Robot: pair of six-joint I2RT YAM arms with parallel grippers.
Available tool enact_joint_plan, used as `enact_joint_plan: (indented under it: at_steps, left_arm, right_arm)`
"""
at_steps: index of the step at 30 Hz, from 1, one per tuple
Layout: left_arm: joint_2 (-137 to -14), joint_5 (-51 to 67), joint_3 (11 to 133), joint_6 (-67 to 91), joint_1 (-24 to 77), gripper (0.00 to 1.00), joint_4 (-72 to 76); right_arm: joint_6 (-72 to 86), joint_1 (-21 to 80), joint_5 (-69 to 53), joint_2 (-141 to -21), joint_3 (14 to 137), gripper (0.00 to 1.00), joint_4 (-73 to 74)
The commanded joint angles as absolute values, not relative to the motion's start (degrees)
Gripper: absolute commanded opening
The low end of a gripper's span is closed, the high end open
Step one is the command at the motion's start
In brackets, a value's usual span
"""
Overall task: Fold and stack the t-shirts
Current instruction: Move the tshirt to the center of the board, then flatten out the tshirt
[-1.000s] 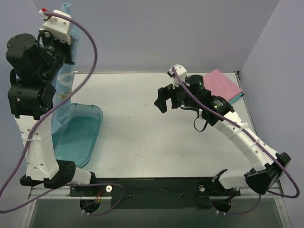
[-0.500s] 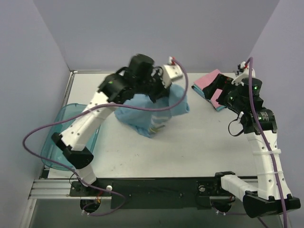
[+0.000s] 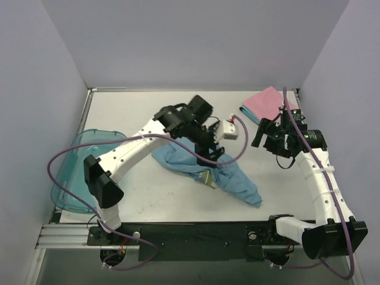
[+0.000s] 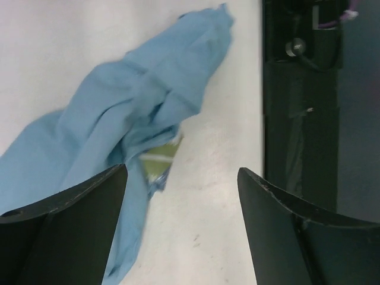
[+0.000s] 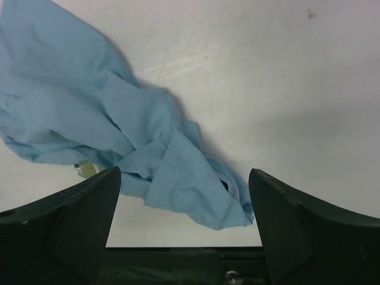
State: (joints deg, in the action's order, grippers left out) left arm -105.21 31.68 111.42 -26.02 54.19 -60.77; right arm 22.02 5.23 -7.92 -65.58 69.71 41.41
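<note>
Released since the earlier frame, the light blue t-shirt (image 3: 234, 178) lies crumpled (folding and stacking remain) near the folded pink t-shirt (image 3: 270, 101); left hand (image 4: 182, 172) and right hand (image 5: 184, 172) gape empty.

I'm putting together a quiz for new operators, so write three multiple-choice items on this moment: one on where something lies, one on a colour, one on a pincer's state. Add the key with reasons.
1. Where does the pink folded t-shirt lie?
A. At the far right corner of the table
B. At the table's near left edge
C. In the middle of the table

2. What colour is the crumpled t-shirt in the middle of the table?
A. Pink
B. White
C. Light blue

3. What state is the left pincer in?
A. Shut on the crumpled t-shirt
B. Open, gripping nothing
C. Shut on the pink folded t-shirt

Key:
1 A, the top view shows it at the far right corner.
2 C, all three views show light blue cloth.
3 B, the left wrist view shows its fingers wide apart above the cloth.
</note>
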Motion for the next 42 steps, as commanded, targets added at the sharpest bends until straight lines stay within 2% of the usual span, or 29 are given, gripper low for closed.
enact_joint_plan:
  at_steps: [1, 2, 4, 6, 9, 12, 15, 23, 33, 38, 40, 42]
  left_arm:
    - [-98.45, 34.02, 106.29, -28.82, 40.01, 0.82, -57.58]
    - [-97.31, 31.84, 102.69, -29.61, 36.77, 0.72, -55.92]
    - [-95.9, 27.87, 96.9, -34.43, 33.86, 0.61, -53.98]
    - [-94.75, 24.27, 90.31, -41.11, 32.09, 0.56, -52.13]
    - [-93.61, 19.27, 80.89, -50.33, 30.24, 0.56, -47.12]
    - [-95.35, 18.72, 74.81, -54.48, 26.74, 0.65, -40.28]
    - [-98.69, 24.5, 74.0, -60.7, 21.9, 0.74, -38.5]
    - [-105.64, 24.7, 73.48, -70.4, 19.95, 0.76, -36.47]
    - [-107.05, 23.91, 70.93, -82.43, 19.51, 0.77, -47.26]
    - [-105.65, 24.35, 70.23, -89.82, 19.51, 0.79, -51.51]
    - [-105.47, 23.56, 68.91, -88.86, 19.51, 0.79, -49.23]
    - [-105.73, 22.07, 68.21, -89.03, 19.51, 0.79, -48.35]
  right_arm:
    - [25.13, 6.5, -7.12, -67.76, 62.86, 0.79, 47.63]
    - [25.66, 6.94, -6.86, -67.85, 61.45, 0.78, 47.9]
    - [27.59, 7.82, -6.94, -68.2, 58.46, 0.75, 48.43]
    - [29.0, 8.96, -7.38, -67.33, 56.08, 0.73, 48.69]
    - [31.37, 12.03, -6.86, -66.36, 52.74, 0.73, 48.6]
    - [32.95, 14.23, -7.38, -67.06, 48.62, 0.76, 47.46]
    - [33.66, 13.98, -8.35, -68.03, 44.4, 0.76, 42.74]
    - [35.86, 13.01, -13.44, -70.04, 37.97, 0.76, 32.61]
    - [34.46, 12.66, -13.8, -74.52, 37.61, 0.63, 30.41]
    - [34.01, 12.66, -14.68, -77.17, 38.58, 0.6, 30.06]
    - [34.01, 12.66, -14.68, -77.61, 38.76, 0.57, 29.88]
    - [33.84, 12.66, -14.85, -77.96, 38.85, 0.48, 29.88]
